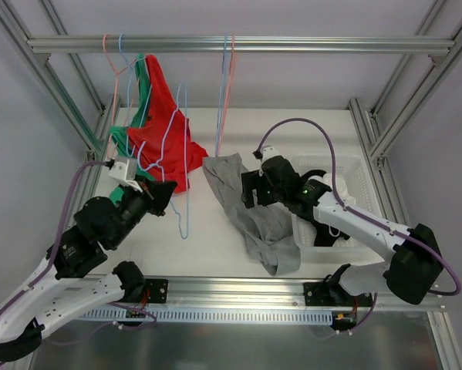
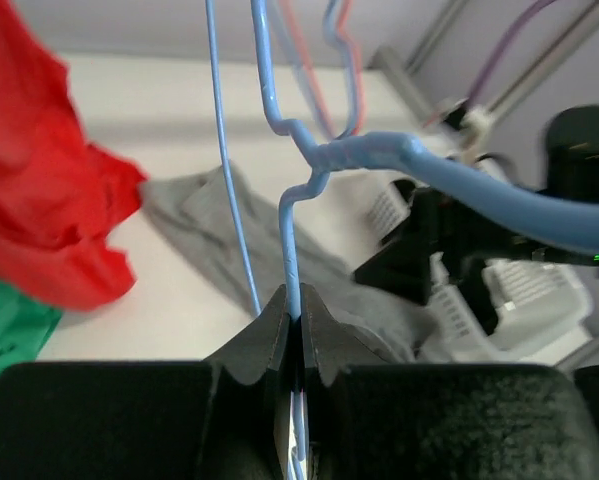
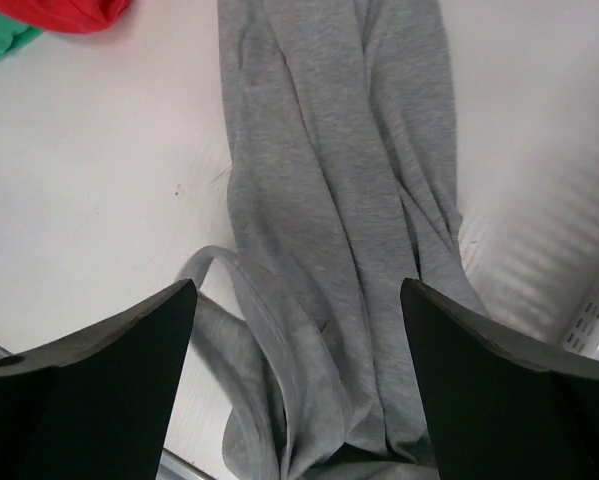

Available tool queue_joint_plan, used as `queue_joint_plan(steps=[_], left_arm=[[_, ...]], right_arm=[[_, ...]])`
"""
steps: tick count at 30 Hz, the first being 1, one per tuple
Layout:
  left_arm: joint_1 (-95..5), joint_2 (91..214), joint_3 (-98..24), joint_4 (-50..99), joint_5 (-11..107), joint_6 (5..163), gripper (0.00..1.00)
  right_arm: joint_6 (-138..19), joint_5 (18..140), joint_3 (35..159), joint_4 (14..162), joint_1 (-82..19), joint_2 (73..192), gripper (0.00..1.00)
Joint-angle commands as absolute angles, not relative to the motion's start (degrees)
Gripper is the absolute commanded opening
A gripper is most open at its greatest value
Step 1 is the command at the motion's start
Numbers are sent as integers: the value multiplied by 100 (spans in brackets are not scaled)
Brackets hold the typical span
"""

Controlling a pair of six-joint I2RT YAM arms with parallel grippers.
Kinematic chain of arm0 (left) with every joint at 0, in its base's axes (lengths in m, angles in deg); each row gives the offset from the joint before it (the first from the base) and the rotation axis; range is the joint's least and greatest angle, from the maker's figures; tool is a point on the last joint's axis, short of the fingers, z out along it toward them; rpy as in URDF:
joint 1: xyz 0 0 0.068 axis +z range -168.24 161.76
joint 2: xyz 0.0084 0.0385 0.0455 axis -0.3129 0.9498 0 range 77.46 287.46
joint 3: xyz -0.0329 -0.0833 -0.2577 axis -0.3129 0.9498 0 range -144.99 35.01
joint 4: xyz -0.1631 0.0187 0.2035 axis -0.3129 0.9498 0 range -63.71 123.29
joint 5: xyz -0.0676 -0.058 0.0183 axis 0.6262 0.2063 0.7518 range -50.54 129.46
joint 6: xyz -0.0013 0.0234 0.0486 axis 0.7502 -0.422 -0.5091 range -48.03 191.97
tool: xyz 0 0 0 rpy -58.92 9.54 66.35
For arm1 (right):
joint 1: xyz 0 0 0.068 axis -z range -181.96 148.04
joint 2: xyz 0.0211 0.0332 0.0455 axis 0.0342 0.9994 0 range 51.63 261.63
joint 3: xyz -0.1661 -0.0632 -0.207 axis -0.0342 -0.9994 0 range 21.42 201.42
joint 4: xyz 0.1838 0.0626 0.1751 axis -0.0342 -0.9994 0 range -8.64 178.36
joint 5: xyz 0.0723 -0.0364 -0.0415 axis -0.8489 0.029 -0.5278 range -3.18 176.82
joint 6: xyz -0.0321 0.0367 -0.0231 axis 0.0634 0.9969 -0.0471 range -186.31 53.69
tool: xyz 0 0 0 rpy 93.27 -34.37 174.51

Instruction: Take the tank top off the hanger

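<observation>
Top external: left claw [image 2: 292, 305] clamps hanger [image 2: 449, 175]; right claw [image 3: 299, 290] apart over tank top [image 3: 319, 150].

The top camera looks down from behind my arms over the whole table [image 1: 215, 223]. My left wrist camera sights close along my left hand [image 2: 291, 318] and the blue hanger [image 2: 459, 178], facing across the table. My right wrist camera faces straight down, near. All three share the grey tank top [image 3: 319, 200].

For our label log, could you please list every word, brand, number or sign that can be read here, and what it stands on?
None. No words, numbers or signs can be read on the gray top, red top, blue hanger or bin in any view.
</observation>
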State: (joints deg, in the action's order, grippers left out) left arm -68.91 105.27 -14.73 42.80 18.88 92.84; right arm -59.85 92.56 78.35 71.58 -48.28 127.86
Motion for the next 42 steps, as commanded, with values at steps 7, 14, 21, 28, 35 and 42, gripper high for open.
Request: queue_joint_plan(steps=[7,14,21,28,35,42], left_arm=[[-6895,11998,-2867,5564,722,9659,0],[-5411,14168,-5092,6117,2740,9184,0],[-4716,16296,-8052,7101,3928,8587,0],[-4443,17315,-9304,7207,4455,8419,0],[-4250,18072,-9999,7260,4544,8393,0],[-4205,18556,-10202,7260,4728,8498,0]], right_arm=[[-6042,10273,7890,6683,-4784,11045,99],[-6077,9983,7802,6270,-4775,9779,99],[-6183,9772,7767,6032,-4775,9418,99],[-6253,9702,7556,6032,-4775,9338,100],[-6288,9578,7363,6093,-4775,9496,99],[-6200,9385,7108,6313,-4775,9567,99]])
